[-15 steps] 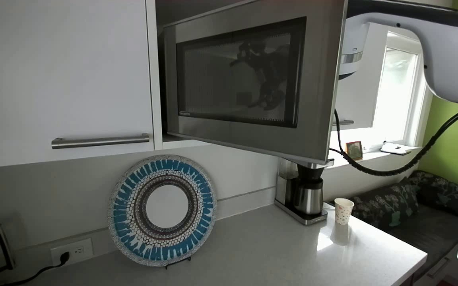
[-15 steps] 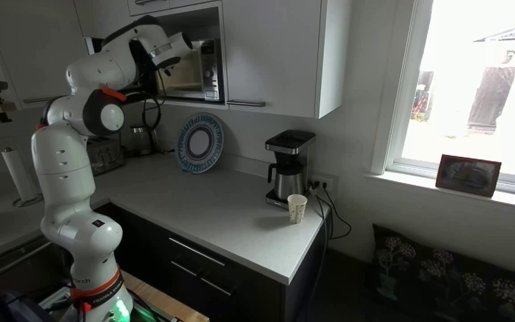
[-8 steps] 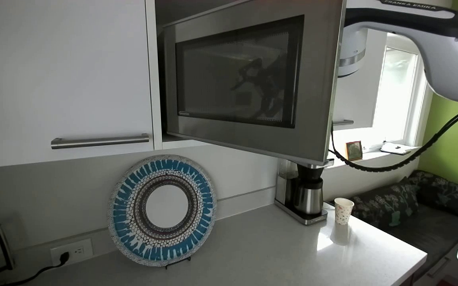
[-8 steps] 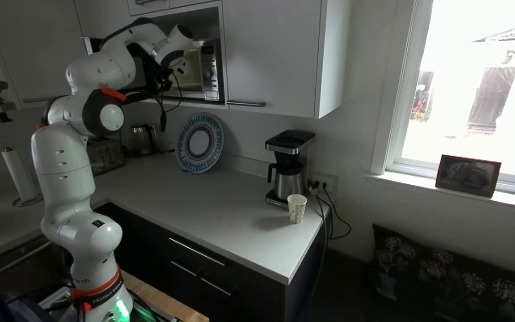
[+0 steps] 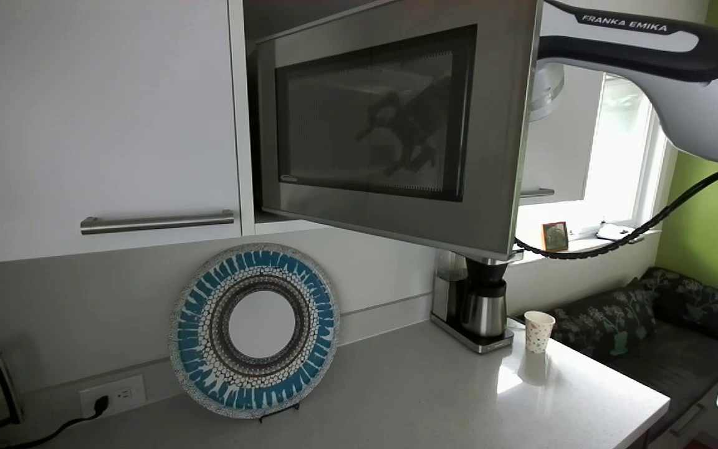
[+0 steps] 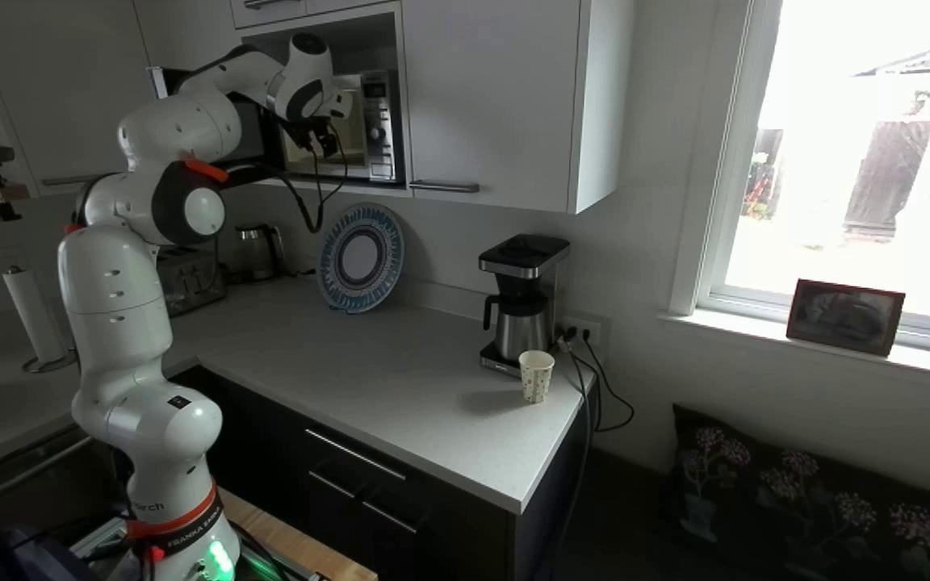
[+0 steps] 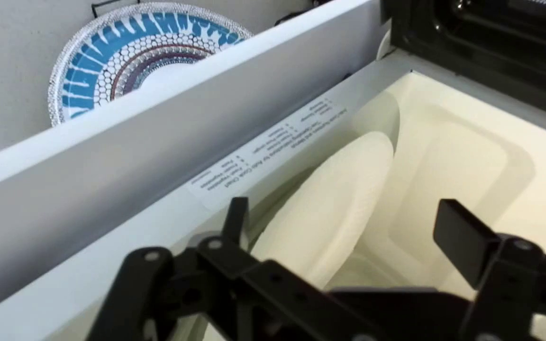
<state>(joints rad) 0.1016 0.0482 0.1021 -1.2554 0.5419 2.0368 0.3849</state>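
In the wrist view my gripper [image 7: 349, 232] is open and empty, its two black fingers wide apart. A pale round plate [image 7: 334, 194] lies in the microwave's cream cavity [image 7: 472, 156], seen between and beyond the fingers. I cannot tell whether the gripper touches it. In an exterior view the gripper [image 6: 321, 139] is small and dark before the open microwave [image 6: 381, 121]. In an exterior view the swung-open microwave door [image 5: 396, 221] hides the gripper; a dark reflection shows in its window.
The microwave sits in a cabinet niche with a shelf edge [image 7: 159, 94] along it. Below, a blue patterned round plate [image 5: 187, 337] leans on the wall. A coffee maker [image 6: 523, 266] and paper cup [image 6: 536, 378] stand on the counter [image 6: 400, 387]. A cable [image 6: 312, 211] hangs from the arm.
The arm's wrist has turned and tilted so the hand now points more toward the microwave. The hanging cable has shifted with it. The door, counter objects and arm base look unchanged.
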